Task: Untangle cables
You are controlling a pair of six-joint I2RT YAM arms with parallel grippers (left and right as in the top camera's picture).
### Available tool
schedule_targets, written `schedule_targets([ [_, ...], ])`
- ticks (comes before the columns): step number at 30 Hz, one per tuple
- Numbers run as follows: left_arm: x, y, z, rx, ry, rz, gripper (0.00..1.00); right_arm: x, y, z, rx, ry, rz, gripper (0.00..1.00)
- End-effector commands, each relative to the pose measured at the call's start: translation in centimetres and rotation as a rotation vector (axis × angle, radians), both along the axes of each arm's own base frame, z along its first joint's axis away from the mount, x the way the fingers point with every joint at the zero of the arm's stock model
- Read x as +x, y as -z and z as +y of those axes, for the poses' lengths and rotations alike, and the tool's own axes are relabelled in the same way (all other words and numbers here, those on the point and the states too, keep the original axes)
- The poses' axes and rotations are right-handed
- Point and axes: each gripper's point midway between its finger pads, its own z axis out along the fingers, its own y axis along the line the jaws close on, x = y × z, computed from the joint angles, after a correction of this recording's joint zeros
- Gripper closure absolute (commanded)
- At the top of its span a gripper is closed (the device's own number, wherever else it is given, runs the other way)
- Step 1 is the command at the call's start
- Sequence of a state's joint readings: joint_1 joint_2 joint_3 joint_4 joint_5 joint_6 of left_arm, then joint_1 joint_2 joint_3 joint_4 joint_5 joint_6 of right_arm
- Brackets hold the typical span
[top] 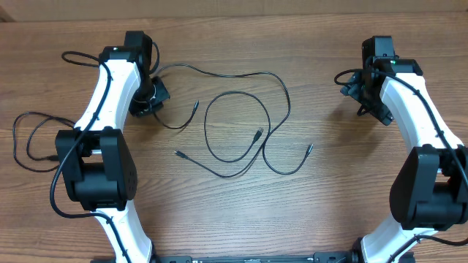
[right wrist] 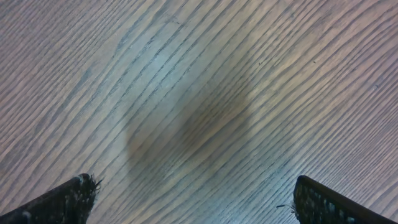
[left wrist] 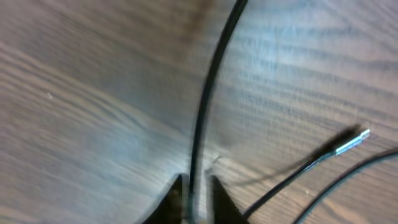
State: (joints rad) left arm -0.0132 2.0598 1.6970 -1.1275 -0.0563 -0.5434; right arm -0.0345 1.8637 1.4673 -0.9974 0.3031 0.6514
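Left gripper (left wrist: 197, 190) nearly closed around 1 of cables (left wrist: 205, 93), clamp unclear: may slip or drag tangle; right gripper (right wrist: 193, 190) wide open, empty

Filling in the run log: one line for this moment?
left gripper: opening around a cable | right gripper: open, over table | cables: loose crossing loops

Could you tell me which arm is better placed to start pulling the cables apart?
Left. The left gripper is opening around one of the cables, so it can likely pull once it closes again; the right gripper hangs open over the table, with no cable in its view.
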Motion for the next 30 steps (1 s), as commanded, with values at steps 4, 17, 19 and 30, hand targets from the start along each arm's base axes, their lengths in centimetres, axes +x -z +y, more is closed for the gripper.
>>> schedule_targets([
  [4, 0.2, -0.9, 0.3, 0.01, -0.007, -0.024, 0.42, 0.0, -0.3, -0.1, -0.008, 0.009, -0.01, 0.0],
  [17, -8.4, -0.2, -4.1, -0.056, -0.067, 0.316, 0.5, 0.0, -0.3, -0.1, -0.008, 0.009, -0.01, 0.0],
  [19, -9.4, 0.4, -5.0, -0.047, -0.075, 0.345, 0.49, 0.0, -0.3, -0.1, -0.008, 0.009, -0.01, 0.0],
  [30, -13.1, 5.5, -7.8, 0.019, -0.21, 0.39, 0.47, 0.0, -0.3, -0.2, -0.009, 0.008, -0.01, 0.0],
])
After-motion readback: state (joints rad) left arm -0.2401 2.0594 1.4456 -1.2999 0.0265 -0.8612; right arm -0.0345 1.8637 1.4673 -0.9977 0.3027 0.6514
